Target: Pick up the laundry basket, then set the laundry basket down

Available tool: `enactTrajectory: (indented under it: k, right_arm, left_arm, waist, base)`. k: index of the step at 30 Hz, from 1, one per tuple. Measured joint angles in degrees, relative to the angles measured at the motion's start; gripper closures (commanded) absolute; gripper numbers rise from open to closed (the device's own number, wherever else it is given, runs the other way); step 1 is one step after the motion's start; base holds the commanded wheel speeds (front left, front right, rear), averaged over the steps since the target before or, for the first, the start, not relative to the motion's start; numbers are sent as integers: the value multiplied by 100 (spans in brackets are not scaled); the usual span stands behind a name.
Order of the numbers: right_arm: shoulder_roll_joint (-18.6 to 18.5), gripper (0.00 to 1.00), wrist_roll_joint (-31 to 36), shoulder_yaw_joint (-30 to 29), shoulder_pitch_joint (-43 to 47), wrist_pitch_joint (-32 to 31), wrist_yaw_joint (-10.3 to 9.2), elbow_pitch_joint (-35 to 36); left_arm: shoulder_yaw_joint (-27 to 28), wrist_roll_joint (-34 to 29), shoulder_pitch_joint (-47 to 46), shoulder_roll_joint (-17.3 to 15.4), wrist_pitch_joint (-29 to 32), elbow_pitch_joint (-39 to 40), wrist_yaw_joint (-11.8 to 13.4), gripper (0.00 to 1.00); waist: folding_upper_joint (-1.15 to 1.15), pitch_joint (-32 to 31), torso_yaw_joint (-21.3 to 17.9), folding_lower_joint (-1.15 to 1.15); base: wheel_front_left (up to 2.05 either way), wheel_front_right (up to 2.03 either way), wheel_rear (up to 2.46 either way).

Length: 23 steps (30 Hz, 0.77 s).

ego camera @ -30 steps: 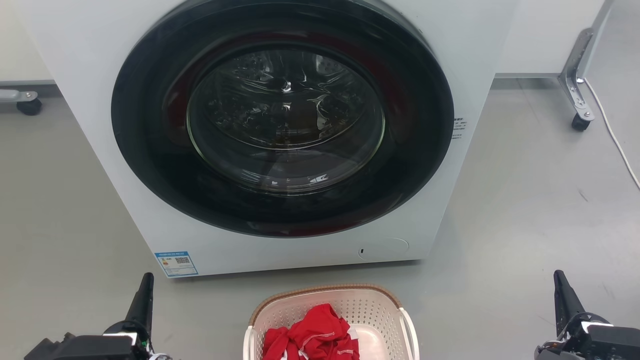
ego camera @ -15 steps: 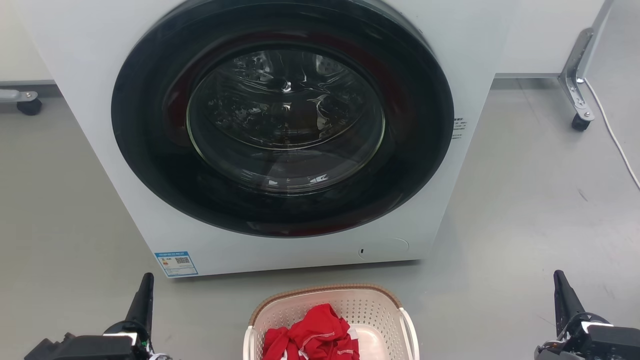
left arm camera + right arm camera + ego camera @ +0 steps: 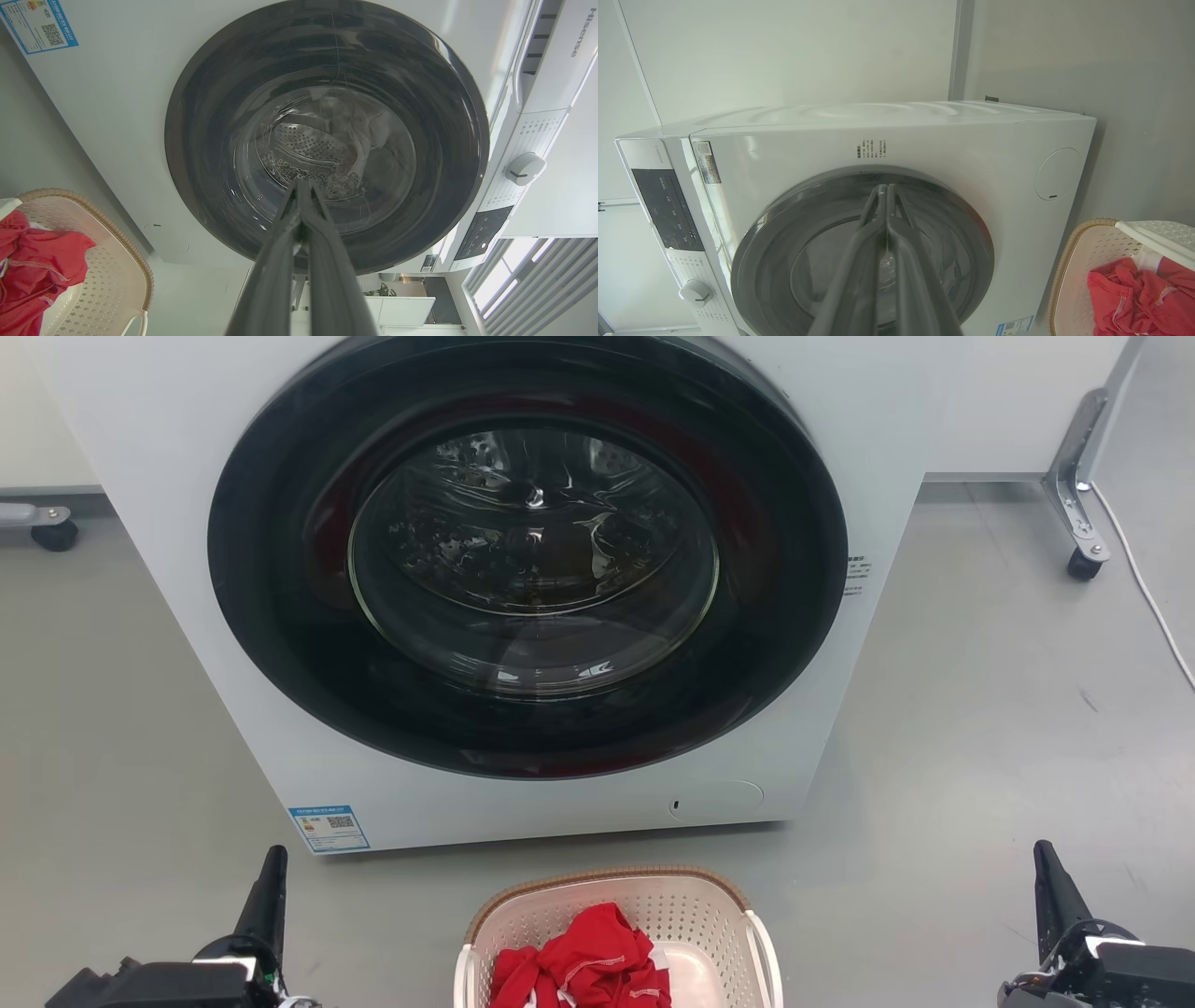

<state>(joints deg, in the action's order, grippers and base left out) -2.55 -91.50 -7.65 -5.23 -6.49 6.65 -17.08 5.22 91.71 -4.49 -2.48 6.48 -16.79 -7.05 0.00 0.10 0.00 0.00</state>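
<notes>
The laundry basket [image 3: 695,910] sits on the grey floor [image 3: 980,709] just in front of the washing machine [image 3: 896,448], below its closed round glass door [image 3: 532,551] and apart from the cabinet. A crumpled red garment [image 3: 583,957] lies inside the basket. The left hand [image 3: 274,859] hovers in front of the machine's lower corner near the blue label [image 3: 329,828], its two dark fingers pressed together and holding nothing. The right hand [image 3: 1043,854] hovers in front of the machine, out past its other lower corner, with its fingers likewise pressed together and empty. Both hands point toward the machine, well apart from the basket, which lies between them.
</notes>
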Motion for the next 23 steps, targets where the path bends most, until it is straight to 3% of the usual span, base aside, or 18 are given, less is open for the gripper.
enactTrajectory:
  k: [23]
  right_arm:
    - [0,100,-1,0,0,1,0,-1]
  left_arm:
    - [0,0,0,0,0,-9,-1,100]
  waist:
    - [0,0,0,0]
  base:
    - [0,0,0]
